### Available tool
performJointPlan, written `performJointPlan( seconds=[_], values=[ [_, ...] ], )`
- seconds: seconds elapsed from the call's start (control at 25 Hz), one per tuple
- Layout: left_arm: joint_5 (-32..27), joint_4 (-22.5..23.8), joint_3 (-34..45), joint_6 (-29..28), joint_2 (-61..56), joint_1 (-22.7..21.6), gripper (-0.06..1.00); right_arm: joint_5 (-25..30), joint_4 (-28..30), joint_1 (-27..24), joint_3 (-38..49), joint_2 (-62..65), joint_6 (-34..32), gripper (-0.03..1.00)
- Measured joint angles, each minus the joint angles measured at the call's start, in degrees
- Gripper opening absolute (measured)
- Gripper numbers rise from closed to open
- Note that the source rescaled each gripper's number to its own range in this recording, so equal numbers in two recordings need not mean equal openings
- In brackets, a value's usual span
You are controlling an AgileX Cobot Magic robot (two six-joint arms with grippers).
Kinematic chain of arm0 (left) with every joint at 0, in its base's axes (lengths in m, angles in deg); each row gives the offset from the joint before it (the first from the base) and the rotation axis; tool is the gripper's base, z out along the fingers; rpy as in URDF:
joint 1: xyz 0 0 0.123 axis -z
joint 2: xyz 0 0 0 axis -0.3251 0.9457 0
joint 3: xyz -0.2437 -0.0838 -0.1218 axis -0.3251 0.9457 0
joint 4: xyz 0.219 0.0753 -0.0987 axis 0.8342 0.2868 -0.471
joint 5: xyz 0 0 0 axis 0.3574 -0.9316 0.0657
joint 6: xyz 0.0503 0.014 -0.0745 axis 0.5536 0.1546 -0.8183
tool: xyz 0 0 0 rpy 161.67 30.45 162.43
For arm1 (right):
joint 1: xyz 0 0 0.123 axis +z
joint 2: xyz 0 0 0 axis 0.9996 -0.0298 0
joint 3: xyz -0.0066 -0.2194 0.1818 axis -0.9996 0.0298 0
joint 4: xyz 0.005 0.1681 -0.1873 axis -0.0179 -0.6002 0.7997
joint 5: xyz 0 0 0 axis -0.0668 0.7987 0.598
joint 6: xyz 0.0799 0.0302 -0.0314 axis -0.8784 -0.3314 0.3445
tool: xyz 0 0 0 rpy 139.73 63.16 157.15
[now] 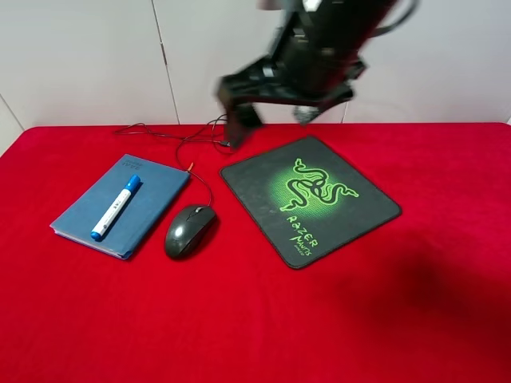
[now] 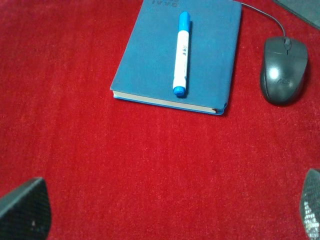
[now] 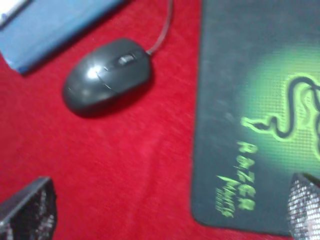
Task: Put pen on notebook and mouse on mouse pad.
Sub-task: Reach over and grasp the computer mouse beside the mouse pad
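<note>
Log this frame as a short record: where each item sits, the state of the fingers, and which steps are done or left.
pen: lying on the notebook cover
mouse: on the red cloth, between notebook and mouse pad, apart from both
mouse pad: nothing on it
left fingers: wide apart, holding nothing
right fingers: wide apart, holding nothing
done: pen on notebook
left to do: mouse onto mouse pad
</note>
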Motion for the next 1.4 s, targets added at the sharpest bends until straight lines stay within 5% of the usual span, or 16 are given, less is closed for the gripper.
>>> performJointPlan(
  seconds=[0.32,0.72,1.0,1.4],
  values=[
    [0.0,0.0,0.0,0.0,0.0,0.0,1.00,6.9,2.3,6.1,-14.2,-12.5,-13.5,1.00],
    [0.0,0.0,0.0,0.0,0.0,0.0,1.00,12.5,1.8,7.4,-24.5,-25.2,-25.2,1.00],
    [0.0,0.3,0.0,0.0,0.0,0.0,1.00,9.8,1.4,7.4,-25.9,-28.5,-36.1,1.00],
    [0.0,2.3,0.0,0.0,0.0,0.0,1.00,6.1,0.4,7.4,-26.0,-32.7,-41.4,1.00]
  ],
)
